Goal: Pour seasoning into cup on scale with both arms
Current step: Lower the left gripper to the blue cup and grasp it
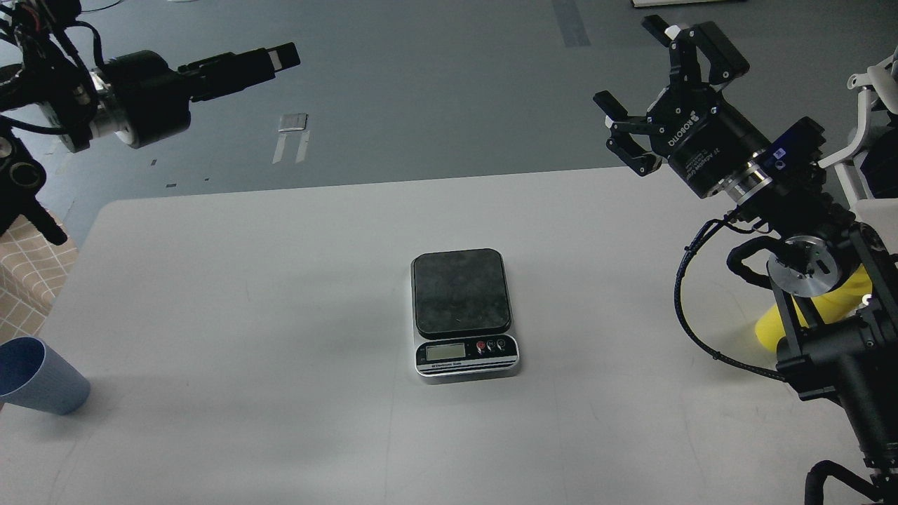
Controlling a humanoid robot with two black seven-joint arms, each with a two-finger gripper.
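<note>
Right tool (642, 95) is hanging wide open and empty above the counter (280, 294); left tool (270, 59) is showing edge-on — I cannot tell its opening. Scale (463, 312) is sitting bare mid-counter, bottle (828, 308) half hidden behind the right arm, cup (38, 375) far left — grip it upright, mid-body.

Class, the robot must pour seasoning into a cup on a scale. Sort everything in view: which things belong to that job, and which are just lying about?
Belong to the job:
cup, at the table's left edge
scale, platform bare
seasoning bottle, mostly hidden behind the right arm
left gripper
right gripper, open

Just lying about:
tiled box beside the table
tape strips on the floor
</note>
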